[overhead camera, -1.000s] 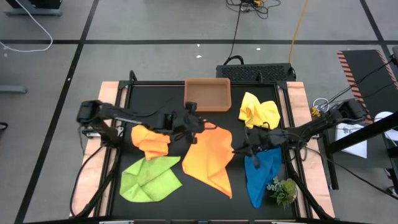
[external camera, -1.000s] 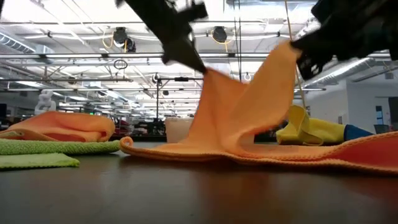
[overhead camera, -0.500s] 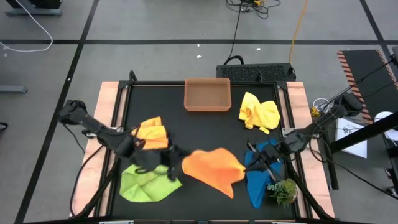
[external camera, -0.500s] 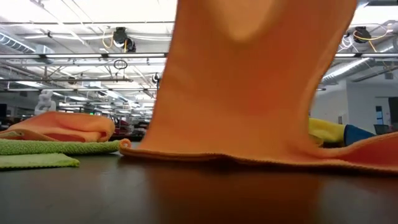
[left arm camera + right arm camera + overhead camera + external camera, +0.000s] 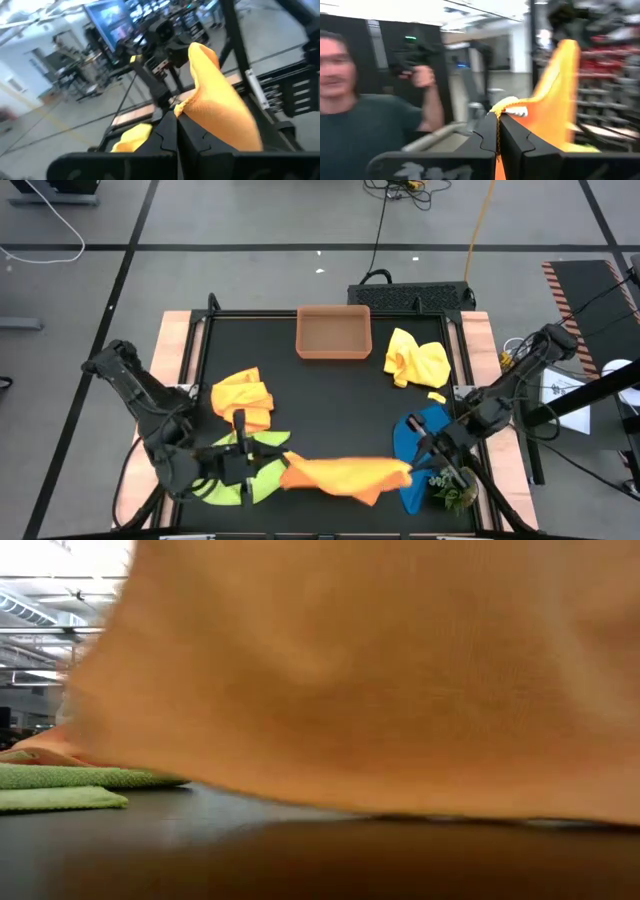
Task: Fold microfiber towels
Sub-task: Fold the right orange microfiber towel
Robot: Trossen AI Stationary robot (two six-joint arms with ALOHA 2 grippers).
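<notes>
On the table's near left we see the left gripper [image 5: 262,467] above the lime green towel [image 5: 215,485], its fingers [image 5: 167,135] pressed tight together on one corner of the orange towel [image 5: 345,474]. Behind it, a crumpled yellow-orange towel [image 5: 243,400] lies flat on the black table [image 5: 330,395]. The orange towel hangs stretched between both grippers along the near edge of the table, and in the low view it fills nearly everything as a broad curtain [image 5: 380,680]. At the far middle sits the brown tray [image 5: 333,333], with a yellow towel [image 5: 415,360] bunched to its right. The right gripper [image 5: 418,457] pinches the orange towel's other corner, jaws closed on the fabric, above the blue towel [image 5: 418,440]. A plant sprig [image 5: 455,488] lies at the near right corner. In the right wrist view a person [image 5: 367,125] stands beyond the table.
</notes>
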